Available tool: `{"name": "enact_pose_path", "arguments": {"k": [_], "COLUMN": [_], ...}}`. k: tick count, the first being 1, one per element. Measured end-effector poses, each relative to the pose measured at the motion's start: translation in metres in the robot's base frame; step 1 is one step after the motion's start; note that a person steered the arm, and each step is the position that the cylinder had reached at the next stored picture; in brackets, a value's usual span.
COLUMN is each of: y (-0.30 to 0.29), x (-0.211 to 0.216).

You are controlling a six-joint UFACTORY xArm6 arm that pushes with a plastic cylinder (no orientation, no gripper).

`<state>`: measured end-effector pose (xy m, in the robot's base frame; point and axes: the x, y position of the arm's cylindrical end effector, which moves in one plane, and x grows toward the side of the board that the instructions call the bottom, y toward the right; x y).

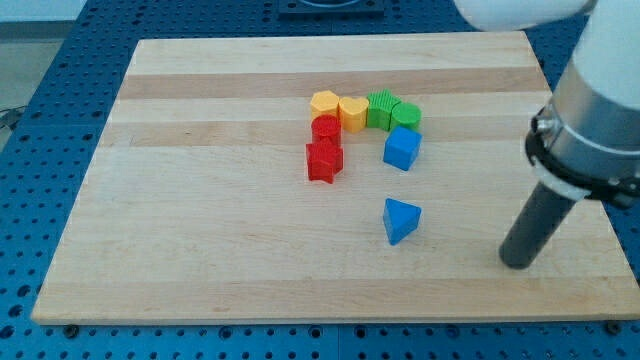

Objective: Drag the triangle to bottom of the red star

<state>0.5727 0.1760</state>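
A blue triangle (pixel 401 220) lies on the wooden board (pixel 200 200), below and to the right of the red star (pixel 324 161). The red star sits at the lower end of a curved row of blocks. My tip (pixel 518 262) is at the view's right, well to the right of the blue triangle and slightly lower, apart from every block.
Above the red star stands a red cylinder (pixel 325 128). A yellow hexagon (pixel 325 103), a yellow heart (pixel 353 111), a green block (pixel 380 107) and a green cylinder (pixel 405 115) form the arc. A blue cube (pixel 401 149) lies under the green cylinder.
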Motion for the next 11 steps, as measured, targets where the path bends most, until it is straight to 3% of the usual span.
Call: {"name": "enact_pose_path", "arguments": {"k": [9,10,11], "y": [-0.167,-0.169,-0.133], "x": [-0.078,-0.078,-0.073]}}
